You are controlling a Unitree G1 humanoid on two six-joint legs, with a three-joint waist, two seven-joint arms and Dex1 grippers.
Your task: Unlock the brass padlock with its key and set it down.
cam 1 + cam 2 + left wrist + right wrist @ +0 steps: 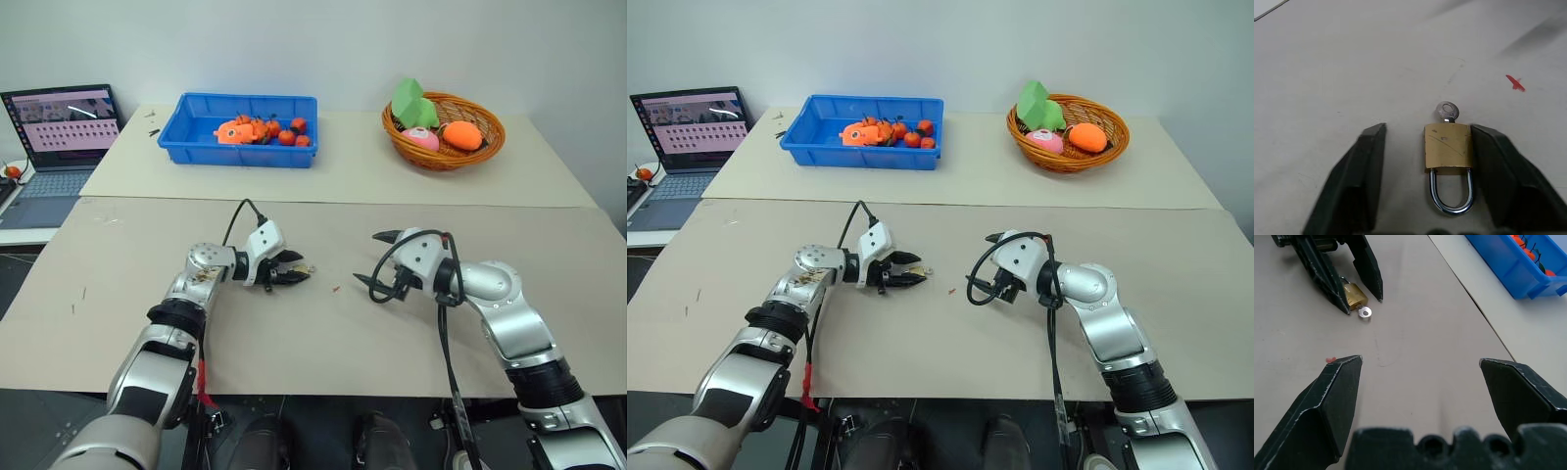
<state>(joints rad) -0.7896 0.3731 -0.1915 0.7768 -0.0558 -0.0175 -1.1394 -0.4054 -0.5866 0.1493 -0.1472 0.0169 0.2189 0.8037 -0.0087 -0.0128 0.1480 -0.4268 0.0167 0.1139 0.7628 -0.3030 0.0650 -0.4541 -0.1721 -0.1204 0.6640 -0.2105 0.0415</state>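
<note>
Blue bin (196,137) at far left: orange toy (233,131) and small red-orange fruits (287,135). Wicker basket (490,142) at far right: green (411,102), pink (421,137) and orange (461,134) pieces.

Brass padlock (1447,148) flat on table (323,333), key (1446,111) in its base. Between left gripper (1427,134) fingers: one touching padlock body, other apart. Not clamped.

Right gripper (1420,364) spread wide, holding nothing, right of padlock.

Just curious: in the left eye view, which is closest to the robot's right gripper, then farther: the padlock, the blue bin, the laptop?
From the right gripper:
1. brass padlock, on the table toward its left.
2. blue bin, far left.
3. laptop, farthest, off the table's left edge.
</note>
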